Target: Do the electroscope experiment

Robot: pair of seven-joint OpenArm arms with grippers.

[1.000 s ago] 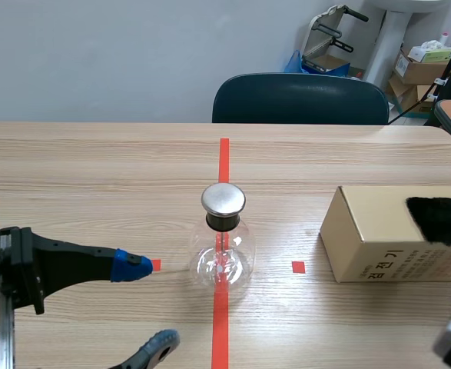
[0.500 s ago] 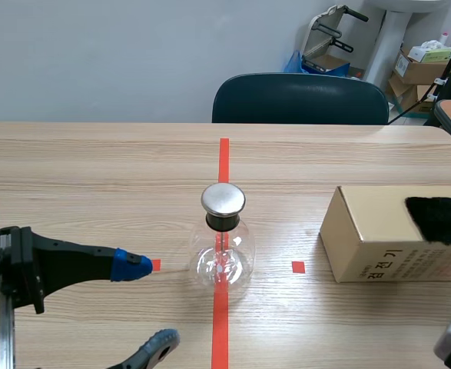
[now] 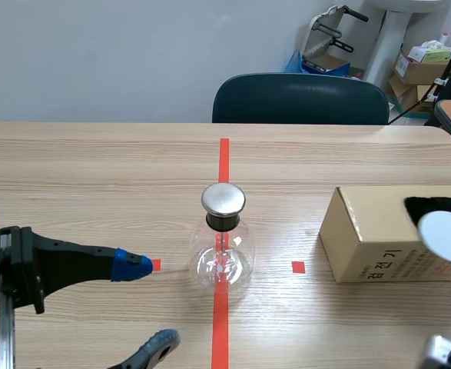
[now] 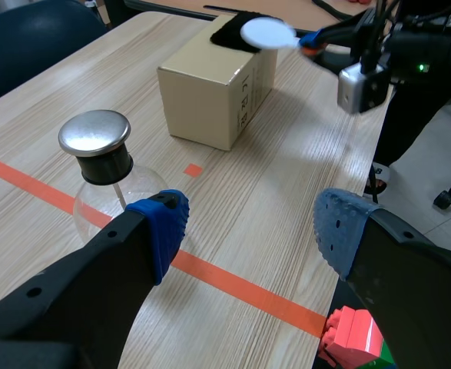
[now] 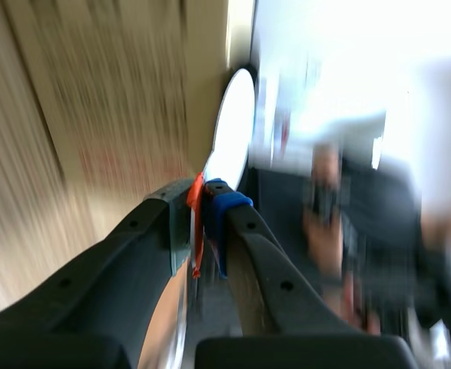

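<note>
The electroscope (image 3: 223,244), a round glass flask with a metal cap (image 3: 223,199), stands on the orange-red tape line at mid-table. My left gripper (image 3: 147,306) is held up at the left, open, its blue pad (image 4: 164,227) just beside the flask (image 4: 106,165). Shut on the thin orange handle (image 5: 197,207), my right gripper (image 5: 207,201) holds a white disc paddle (image 3: 444,232) in front of the cardboard box (image 3: 379,238). From the left wrist, the disc (image 4: 265,32) hovers over the black cloth (image 4: 237,27) on the box.
The box (image 4: 213,84) carries a black cloth (image 3: 432,206) on top. A dark chair (image 3: 300,98) stands behind the far table edge. A red and green block (image 4: 352,346) shows under my left gripper's finger.
The white disc has come in from the right edge and now stands in front of the box. The right arm shifted with it. The left arm and the flask have not moved.
</note>
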